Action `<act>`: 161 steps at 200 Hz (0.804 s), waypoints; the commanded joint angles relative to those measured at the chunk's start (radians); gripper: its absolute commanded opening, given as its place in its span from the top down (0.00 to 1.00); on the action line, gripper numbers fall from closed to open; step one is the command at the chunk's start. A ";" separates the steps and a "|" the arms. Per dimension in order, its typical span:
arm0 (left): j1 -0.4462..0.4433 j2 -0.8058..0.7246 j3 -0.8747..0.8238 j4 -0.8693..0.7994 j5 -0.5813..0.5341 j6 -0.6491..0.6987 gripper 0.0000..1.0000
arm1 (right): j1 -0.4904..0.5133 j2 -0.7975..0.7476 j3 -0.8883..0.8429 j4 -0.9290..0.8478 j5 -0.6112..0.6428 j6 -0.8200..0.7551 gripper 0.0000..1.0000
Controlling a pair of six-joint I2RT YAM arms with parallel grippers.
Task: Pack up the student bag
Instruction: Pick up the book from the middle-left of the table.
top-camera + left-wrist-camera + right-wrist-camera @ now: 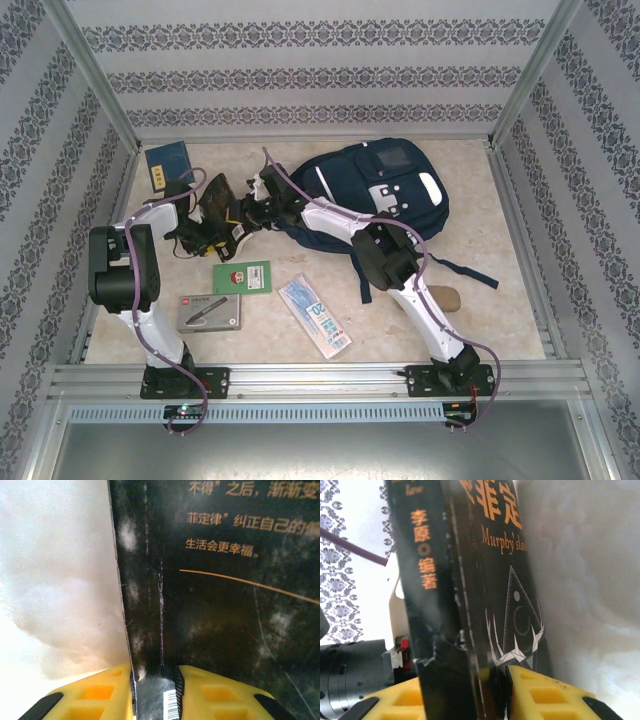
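The student bag (pixel 385 190), a navy backpack with grey-white patches, lies at the back right of the table. Left of it, a black book (pixel 218 203) with orange Chinese lettering is held off the table between both arms. My left gripper (pixel 205 228) is shut on one end of it; in the left wrist view the book's back cover (pixel 225 605) with a barcode sits between the yellow fingers (pixel 154 695). My right gripper (pixel 252 208) is shut on the other end; in the right wrist view its spine and front cover (pixel 470 580) stand between the jaws (pixel 465 695).
A blue notebook (pixel 168 163) lies at the back left. Near the front lie a green booklet (pixel 242 276), a grey pencil case (pixel 210 313) and a blue-white packet (pixel 314 315). A tan object (pixel 442 298) sits beside the right arm. Patterned walls enclose the table.
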 commanded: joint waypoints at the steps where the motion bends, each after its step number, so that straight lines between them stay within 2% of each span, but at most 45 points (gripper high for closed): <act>1: -0.029 0.020 0.004 0.024 0.030 0.008 0.70 | 0.020 -0.086 -0.044 0.030 -0.071 -0.007 0.82; 13: -0.028 0.005 0.006 0.019 0.032 0.003 0.68 | 0.010 -0.105 -0.078 0.038 -0.055 -0.010 0.86; 30: -0.026 -0.026 0.006 0.019 0.044 -0.016 0.58 | -0.006 -0.138 -0.115 0.041 -0.034 -0.028 1.00; 39: -0.025 -0.047 0.005 0.025 0.057 -0.032 0.49 | -0.017 -0.160 -0.134 0.049 -0.029 -0.030 1.00; 77: -0.017 -0.133 -0.019 0.132 0.183 -0.169 0.28 | -0.063 -0.258 -0.168 0.074 -0.027 -0.030 1.00; 119: -0.017 -0.199 -0.085 0.481 0.340 -0.448 0.06 | -0.128 -0.360 -0.217 0.167 -0.059 0.050 1.00; 139: -0.017 -0.204 -0.112 0.647 0.383 -0.576 0.00 | -0.154 -0.406 -0.233 0.196 -0.068 0.076 1.00; 161: -0.020 -0.194 -0.140 0.846 0.413 -0.729 0.00 | -0.170 -0.435 -0.233 0.250 -0.093 0.124 1.00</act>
